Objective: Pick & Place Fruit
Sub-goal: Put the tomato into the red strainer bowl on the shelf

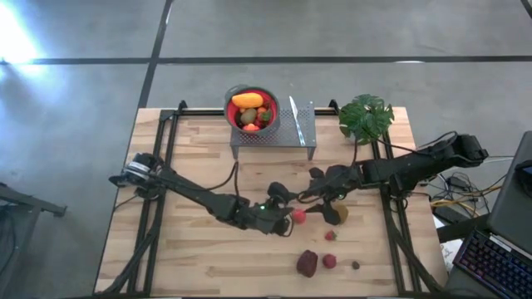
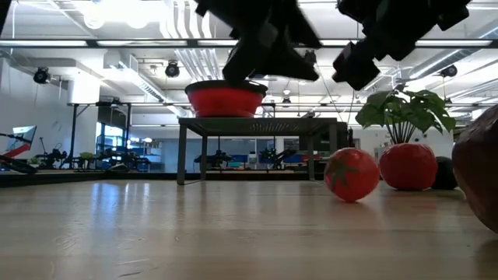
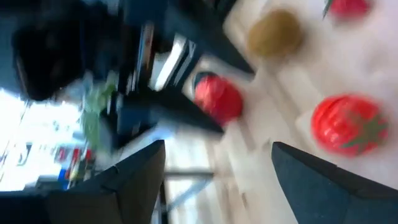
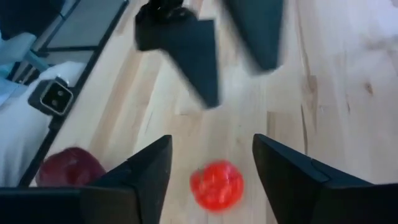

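Note:
Loose toy fruits lie on the wooden table (image 1: 191,257): a red one (image 1: 298,217), a brown-green kiwi (image 1: 339,213), a small red berry (image 1: 330,236), a dark maroon one (image 1: 307,263), and another red one (image 1: 330,261). My left gripper (image 1: 283,208) is open and empty, raised above the table's middle (image 3: 217,149). My right gripper (image 1: 320,195) is open and empty, close by on the right. A red fruit (image 4: 216,185) lies on the table below its spread fingers (image 4: 211,140). In the low view both grippers (image 2: 268,39) (image 2: 385,35) hang clear above the fruit (image 2: 352,174).
A red-lined metal bowl (image 1: 251,108) holding orange, red and kiwi fruits stands on a small metal rack (image 1: 303,137) at the table's far middle. A green potted plant (image 1: 366,116) stands at the far right. The two grippers are very close together.

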